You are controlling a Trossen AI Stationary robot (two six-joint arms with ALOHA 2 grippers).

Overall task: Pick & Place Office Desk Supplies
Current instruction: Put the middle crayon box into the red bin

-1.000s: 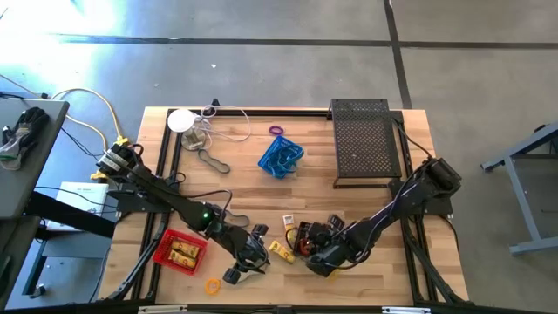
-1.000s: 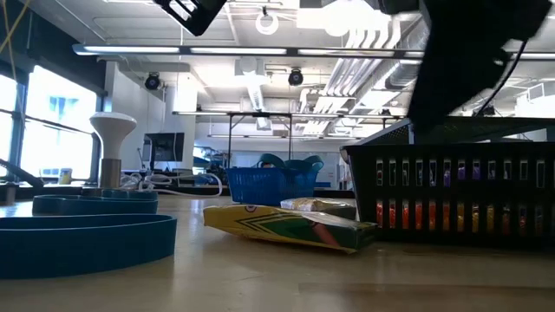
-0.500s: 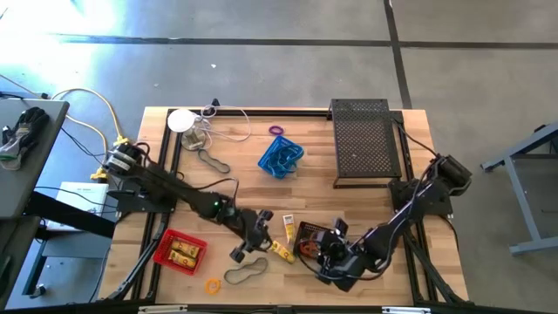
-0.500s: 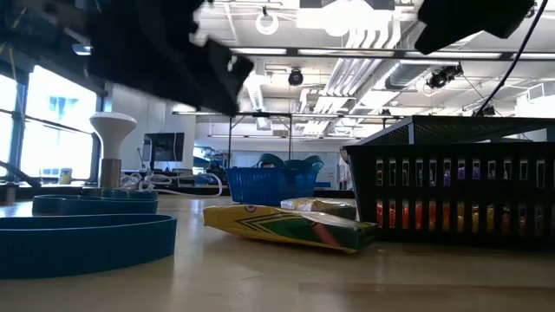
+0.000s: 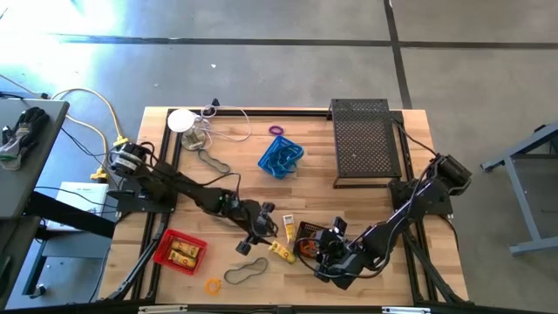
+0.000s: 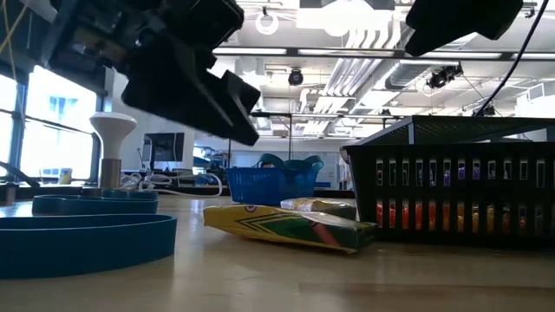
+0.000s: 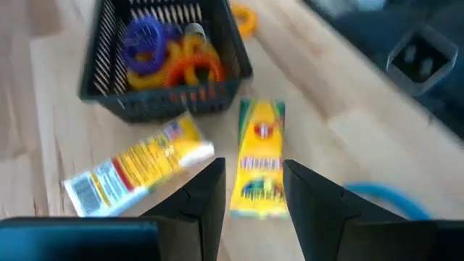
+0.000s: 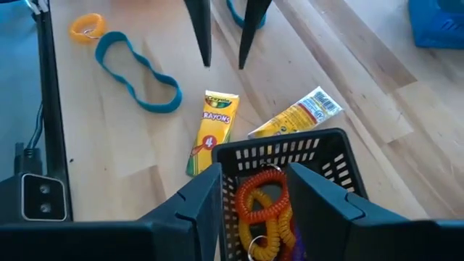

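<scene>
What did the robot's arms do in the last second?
The left pincer swung from the table's front edge up toward the crayon box, uncovering a band loop; it hangs open and empty. The right pincer rose a little over the black basket. Both baskets, boxes and bands stayed put.

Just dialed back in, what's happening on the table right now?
The left gripper hangs open above the crayon box, which lies on the wood beside a second yellow pack and next to the black basket holding purple and orange coil rings. The right gripper, also open and empty, sits over that same basket. A band loop and an orange ring lie loose nearby.
</scene>
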